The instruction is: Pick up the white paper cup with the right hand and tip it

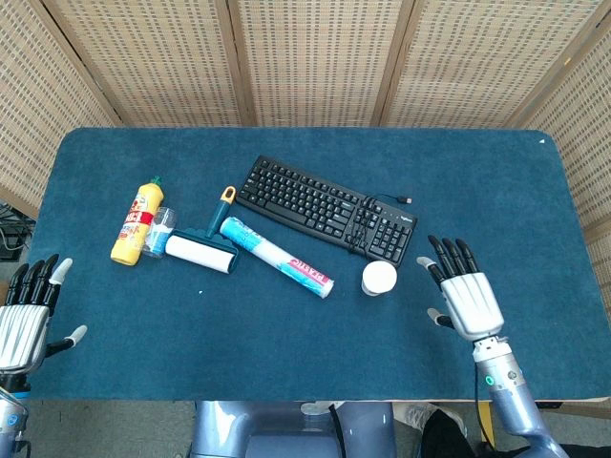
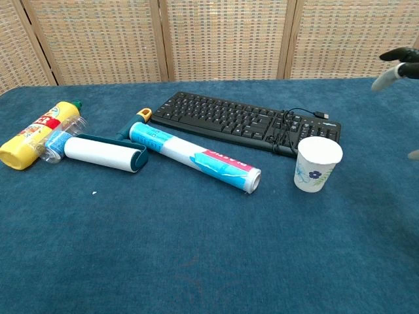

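Observation:
The white paper cup (image 1: 379, 278) (image 2: 317, 164) stands upright on the blue table, just in front of the keyboard's right end; it has a small blue flower print. My right hand (image 1: 465, 294) hovers a short way to the cup's right, fingers spread, holding nothing; in the chest view only its fingertips (image 2: 397, 62) show at the right edge. My left hand (image 1: 27, 315) hovers at the table's near left corner, fingers apart and empty.
A black keyboard (image 1: 326, 206) with its coiled cable lies behind the cup. To the left lie a paper-wrapped roll (image 1: 276, 257), a lint roller (image 1: 202, 250), a small clear bottle (image 1: 158, 232) and a yellow bottle (image 1: 135, 221). Wicker screens stand behind the table.

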You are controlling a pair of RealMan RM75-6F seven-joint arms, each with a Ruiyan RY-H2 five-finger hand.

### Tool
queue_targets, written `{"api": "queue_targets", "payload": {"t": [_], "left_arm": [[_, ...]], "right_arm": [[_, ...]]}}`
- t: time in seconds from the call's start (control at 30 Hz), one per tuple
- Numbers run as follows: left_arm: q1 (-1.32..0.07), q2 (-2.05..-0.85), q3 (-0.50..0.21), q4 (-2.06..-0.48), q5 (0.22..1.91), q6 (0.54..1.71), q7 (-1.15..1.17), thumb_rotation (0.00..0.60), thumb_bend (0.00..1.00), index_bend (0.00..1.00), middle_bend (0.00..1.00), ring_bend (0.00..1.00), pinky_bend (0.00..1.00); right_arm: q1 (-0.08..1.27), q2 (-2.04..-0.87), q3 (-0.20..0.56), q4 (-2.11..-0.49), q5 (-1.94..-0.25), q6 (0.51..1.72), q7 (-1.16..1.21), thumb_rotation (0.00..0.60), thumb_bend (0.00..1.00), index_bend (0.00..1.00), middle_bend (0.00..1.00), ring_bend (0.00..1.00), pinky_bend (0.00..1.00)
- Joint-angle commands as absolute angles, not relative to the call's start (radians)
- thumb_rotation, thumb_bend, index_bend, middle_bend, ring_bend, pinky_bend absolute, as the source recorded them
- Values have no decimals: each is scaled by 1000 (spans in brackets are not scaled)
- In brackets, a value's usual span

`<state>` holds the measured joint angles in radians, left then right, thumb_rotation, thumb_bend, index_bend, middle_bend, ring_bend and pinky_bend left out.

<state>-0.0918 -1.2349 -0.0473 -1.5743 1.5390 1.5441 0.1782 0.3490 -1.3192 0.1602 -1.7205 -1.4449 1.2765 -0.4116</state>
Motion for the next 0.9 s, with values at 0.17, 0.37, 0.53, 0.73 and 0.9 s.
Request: {"api": "queue_targets", "payload": {"t": [0.17, 0.37, 0.53, 0.73, 0.9], "left_arm": [[-93, -1232, -44, -1576, 1540, 1538, 170, 600, 163, 0, 0, 0, 0], [-96, -1234, -37, -1578, 1546, 1529, 179, 600, 163, 0, 0, 0, 0], [-98, -1234, -39, -1577, 1541, 1524, 174, 600, 163, 0, 0, 0, 0], [-100, -1233, -40, -1575, 1536, 1518, 168, 600, 163, 0, 0, 0, 0], [-102, -1234, -39, -1573, 1535, 1513, 168, 600, 163, 0, 0, 0, 0]], "right_arm": [[448, -1379, 211, -1805, -1271, 1166, -614, 600, 201, 244, 0, 0, 0], [523, -1425, 247, -1857, -1070, 1139, -797, 600, 200, 236, 0, 0, 0], [581, -1464, 269, -1861, -931, 1152, -896, 600, 200, 237, 0, 0, 0], [631, -1500, 260, -1836, -836, 1171, -952, 600, 200, 246, 0, 0, 0], [656, -1521, 253, -1811, -800, 1175, -955, 600, 201, 252, 0, 0, 0]]}}
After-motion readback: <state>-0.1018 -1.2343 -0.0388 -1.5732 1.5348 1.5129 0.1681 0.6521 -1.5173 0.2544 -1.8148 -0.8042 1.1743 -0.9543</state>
